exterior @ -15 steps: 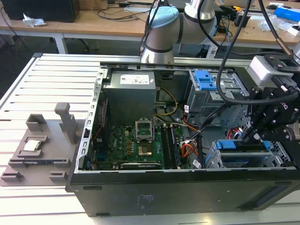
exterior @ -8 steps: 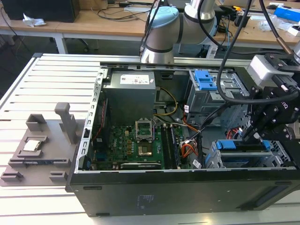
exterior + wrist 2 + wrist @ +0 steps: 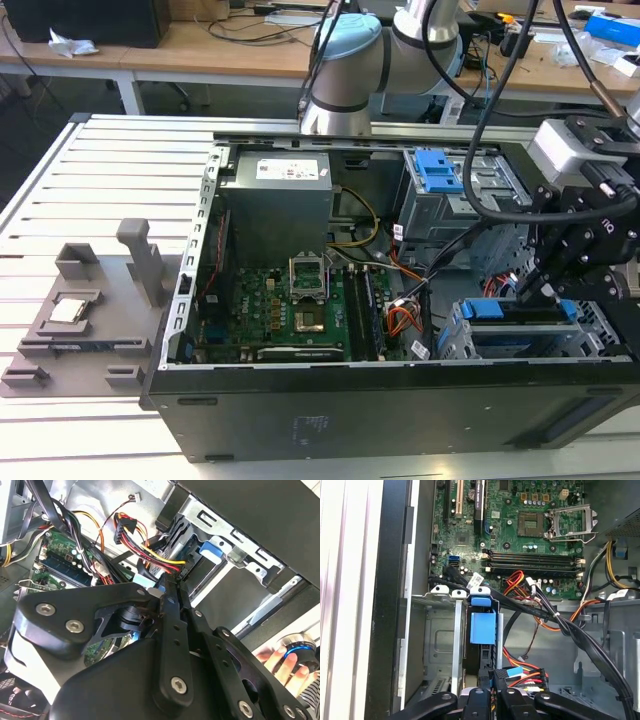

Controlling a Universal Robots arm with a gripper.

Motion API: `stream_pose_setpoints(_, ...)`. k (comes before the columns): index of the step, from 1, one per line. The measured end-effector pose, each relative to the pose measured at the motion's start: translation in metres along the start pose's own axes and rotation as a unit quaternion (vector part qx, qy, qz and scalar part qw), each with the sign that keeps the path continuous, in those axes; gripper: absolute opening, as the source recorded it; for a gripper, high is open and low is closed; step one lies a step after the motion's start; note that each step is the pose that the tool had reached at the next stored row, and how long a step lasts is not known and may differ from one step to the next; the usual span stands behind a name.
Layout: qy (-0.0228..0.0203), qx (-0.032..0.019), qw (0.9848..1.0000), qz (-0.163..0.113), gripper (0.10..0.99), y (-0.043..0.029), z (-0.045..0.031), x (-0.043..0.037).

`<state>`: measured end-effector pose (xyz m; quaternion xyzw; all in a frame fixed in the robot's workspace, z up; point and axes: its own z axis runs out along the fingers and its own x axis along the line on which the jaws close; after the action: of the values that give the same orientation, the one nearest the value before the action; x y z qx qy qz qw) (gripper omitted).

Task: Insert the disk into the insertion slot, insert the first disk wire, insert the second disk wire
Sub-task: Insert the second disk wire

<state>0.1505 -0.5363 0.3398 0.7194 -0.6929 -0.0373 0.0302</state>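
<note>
The disk (image 3: 520, 312), framed by its blue carrier, sits inside the insertion slot (image 3: 470, 345) of the grey cage at the exterior view's right. Its blue carrier also shows in both wrist views (image 3: 483, 628) (image 3: 210, 548). My gripper (image 3: 533, 288) hangs right over the disk's rear edge. Its fingers (image 3: 479, 700) are shut on a black disk wire connector (image 3: 493, 674) with red, yellow and orange leads (image 3: 155, 560), held against the disk's end. A second plug with a blue end (image 3: 514, 671) lies beside it.
The open computer case (image 3: 300, 420) holds the motherboard (image 3: 300, 310), the power supply (image 3: 275, 205) and a taller cage with a blue latch (image 3: 438, 172). Black cable bundles (image 3: 570, 630) cross beside the slot. A person's hand (image 3: 285, 662) holds a knob outside the case.
</note>
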Motion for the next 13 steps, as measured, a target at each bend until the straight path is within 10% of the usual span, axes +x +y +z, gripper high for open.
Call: stream_pose_setpoints(13, -0.0018, 0.0, 1.0, 0.0, 0.149, 0.0004, -0.0035, -0.0001)
